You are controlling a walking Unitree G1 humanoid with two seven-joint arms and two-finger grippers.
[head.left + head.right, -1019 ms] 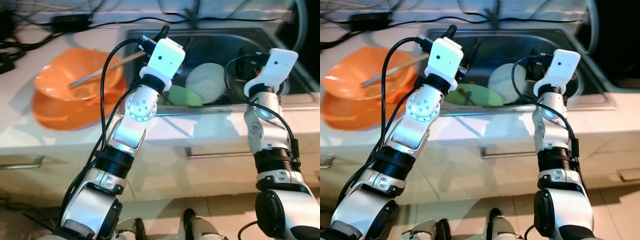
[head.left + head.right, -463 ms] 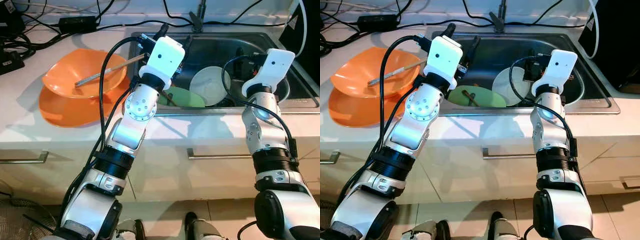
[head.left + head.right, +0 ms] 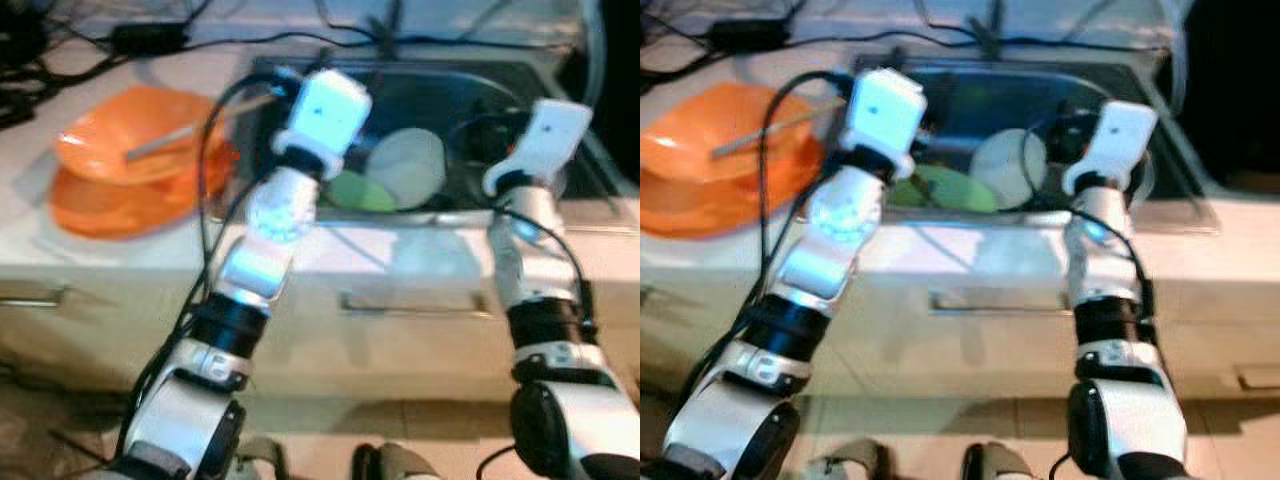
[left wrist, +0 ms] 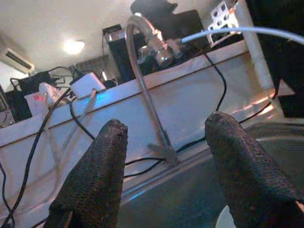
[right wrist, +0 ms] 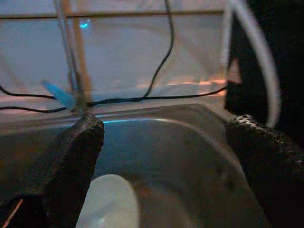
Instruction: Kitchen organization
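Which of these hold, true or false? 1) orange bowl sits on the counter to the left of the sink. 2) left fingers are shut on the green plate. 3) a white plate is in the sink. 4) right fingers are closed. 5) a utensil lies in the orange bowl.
1) True. The orange bowl sits on the counter left of the sink.
2) False. The left gripper has its fingers spread apart, holding nothing; the green plate lies in the sink.
3) True. The white plate leans in the sink beside the green one.
4) False. The right gripper is open, its fingers wide apart over the sink.
5) True. A long utensil rests in the bowl.
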